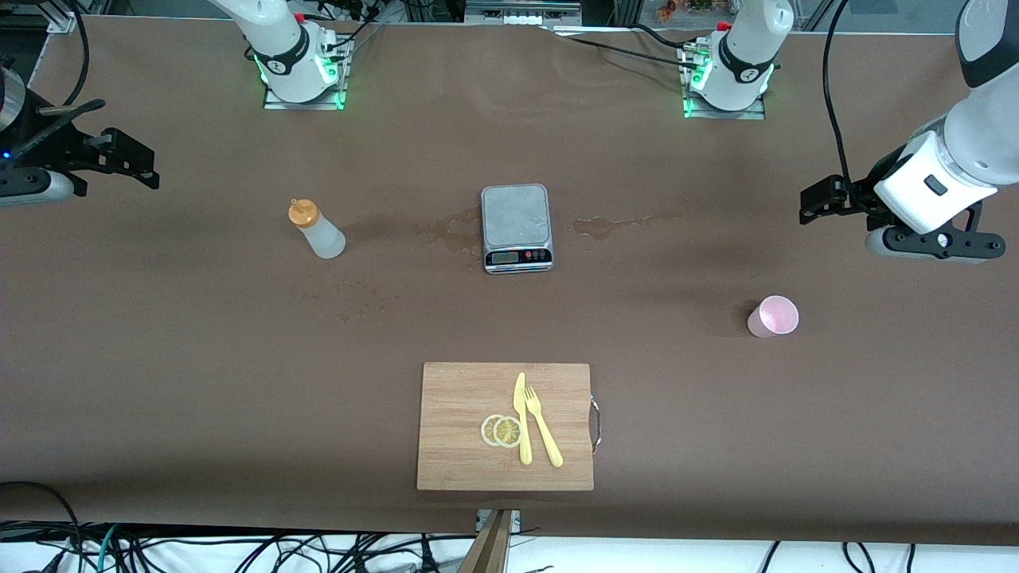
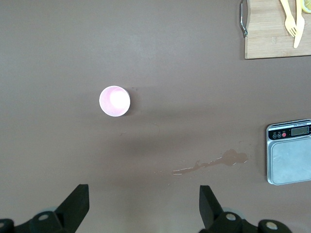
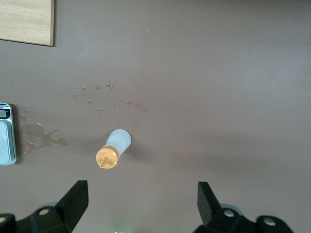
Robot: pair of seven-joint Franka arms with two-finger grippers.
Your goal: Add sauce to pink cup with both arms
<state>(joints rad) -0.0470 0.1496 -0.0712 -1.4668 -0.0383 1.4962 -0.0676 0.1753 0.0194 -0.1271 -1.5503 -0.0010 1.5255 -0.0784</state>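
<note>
Front view: sauce bottle (image 1: 316, 231) upright toward right arm's end, level with kitchen scale (image 1: 517, 228); pink cup (image 1: 773, 317) toward left arm's end, nearer camera than scale. Left gripper (image 1: 820, 200) and right gripper (image 1: 135, 165) aloft at table ends.

Left wrist view: fingers (image 2: 77, 203) spread wide, empty, above cup (image 2: 114, 101).

Right wrist view: fingers (image 3: 77, 200) released, empty, above bottle (image 3: 113, 148).

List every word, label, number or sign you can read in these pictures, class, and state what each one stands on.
None can be read.
Scale: its display and the marks by its buttons are too small to read.
Round markings on the two arm bases at the table's edge: too blurred to read.
Sauce bottle, pink cup, cutting board: no text visible.
</note>
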